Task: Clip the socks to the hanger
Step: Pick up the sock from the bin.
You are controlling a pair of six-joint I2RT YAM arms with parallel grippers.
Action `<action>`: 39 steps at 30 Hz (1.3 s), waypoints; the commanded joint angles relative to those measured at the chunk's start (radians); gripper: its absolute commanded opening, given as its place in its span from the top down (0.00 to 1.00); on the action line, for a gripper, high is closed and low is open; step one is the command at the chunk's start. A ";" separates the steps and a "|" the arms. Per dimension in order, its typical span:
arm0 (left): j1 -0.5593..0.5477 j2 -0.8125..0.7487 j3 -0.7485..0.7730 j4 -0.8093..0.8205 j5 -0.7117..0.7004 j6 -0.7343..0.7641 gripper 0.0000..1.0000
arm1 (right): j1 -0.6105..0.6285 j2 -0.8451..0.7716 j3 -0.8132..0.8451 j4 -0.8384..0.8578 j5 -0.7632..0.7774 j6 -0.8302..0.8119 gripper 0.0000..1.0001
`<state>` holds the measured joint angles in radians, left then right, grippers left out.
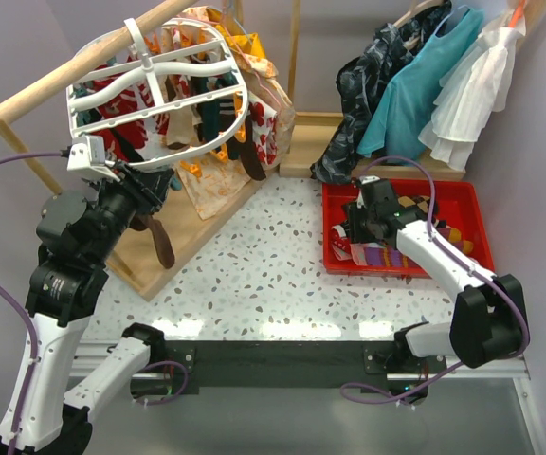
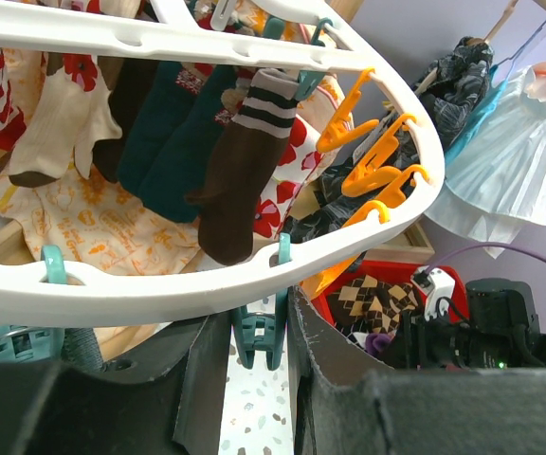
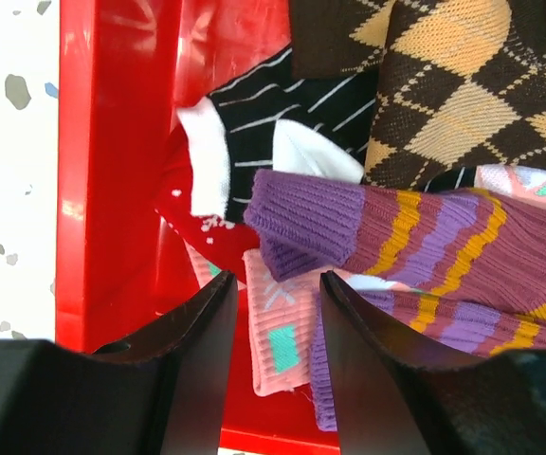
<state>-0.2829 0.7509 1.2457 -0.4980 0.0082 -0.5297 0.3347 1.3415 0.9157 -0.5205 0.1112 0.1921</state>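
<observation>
The white oval hanger point(image 1: 238, 95) hangs at the upper left with several socks clipped under it. In the left wrist view these include a brown sock with a striped cuff point(image 2: 240, 180) and dark teal ones point(image 2: 164, 133). My left gripper point(image 2: 259, 327) is up under the hanger's rim point(image 2: 159, 289), shut on a teal clip point(image 2: 259, 334). My right gripper point(image 3: 275, 284) is down in the red bin point(image 3: 112, 190), jaws apart. The cuff of a pink sock point(image 3: 278, 332) lies between them, beside a purple striped sock point(image 3: 425, 237) and under an argyle one point(image 3: 453, 95).
A wooden rail point(image 1: 55, 81) carries the hanger above a wooden base board point(image 1: 150, 256). Floral cloth point(image 1: 254, 114) hangs behind the hanger. Teal and white dresses point(image 1: 425, 85) hang at the back right above the bin point(image 1: 463, 204). Empty orange clips point(image 2: 377, 161) line the hanger's rim.
</observation>
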 commanded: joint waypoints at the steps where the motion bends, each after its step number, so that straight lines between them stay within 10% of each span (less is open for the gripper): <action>1: -0.001 0.005 0.000 -0.013 0.009 0.030 1.00 | 0.001 0.005 -0.001 0.066 0.022 0.027 0.55; 19: -0.001 0.016 -0.002 -0.004 0.019 0.025 1.00 | 0.000 0.070 -0.008 0.131 0.168 0.003 0.63; 25: -0.001 0.015 0.001 -0.004 0.021 0.025 1.00 | 0.001 0.030 0.002 0.105 0.185 -0.003 1.00; 39: -0.001 0.021 0.037 -0.008 0.050 0.017 1.00 | 0.027 -0.174 0.380 -0.111 -0.089 -0.026 1.00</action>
<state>-0.2829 0.7559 1.2484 -0.5011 0.0273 -0.5301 0.3374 1.2160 1.1667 -0.5865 0.1925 0.1745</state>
